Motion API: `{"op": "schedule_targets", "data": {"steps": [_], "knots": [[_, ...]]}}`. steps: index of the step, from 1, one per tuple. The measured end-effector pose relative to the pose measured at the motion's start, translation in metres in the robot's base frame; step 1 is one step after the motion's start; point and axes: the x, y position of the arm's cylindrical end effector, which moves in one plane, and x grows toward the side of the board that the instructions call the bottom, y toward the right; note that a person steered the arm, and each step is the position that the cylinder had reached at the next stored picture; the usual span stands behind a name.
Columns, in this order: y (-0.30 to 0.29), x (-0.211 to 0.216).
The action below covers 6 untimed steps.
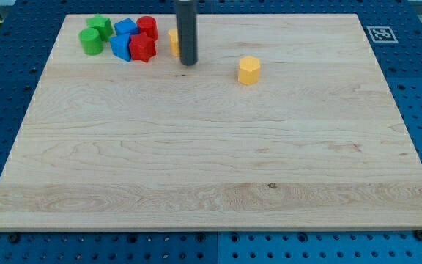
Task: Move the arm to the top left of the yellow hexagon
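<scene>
The yellow hexagon (pixel 248 70) stands alone on the wooden board (pixel 211 147), right of centre near the view's top. My tip (pixel 188 61) touches the board to the hexagon's left and slightly above it, about a rod's length of board apart from it. The dark rod rises out of the view's top. A second yellow block (pixel 174 41) sits just left of the rod and is partly hidden by it; its shape cannot be made out.
A cluster sits at the view's top left: two green blocks (pixel 91 40) (pixel 100 26), two blue blocks (pixel 121 46) (pixel 126 28), a red star-like block (pixel 143 48) and a red cylinder (pixel 148 28). A marker tag (pixel 379 33) lies at the board's top right corner.
</scene>
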Motion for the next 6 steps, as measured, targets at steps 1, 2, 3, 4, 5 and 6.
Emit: {"op": "schedule_targets", "data": {"steps": [1,2,3,4,5,6], "knots": [[-0.001,-0.025],[-0.002,-0.039],[0.031,-0.029],[0.08,-0.015],[0.084,-0.015],[0.084,-0.015]]}}
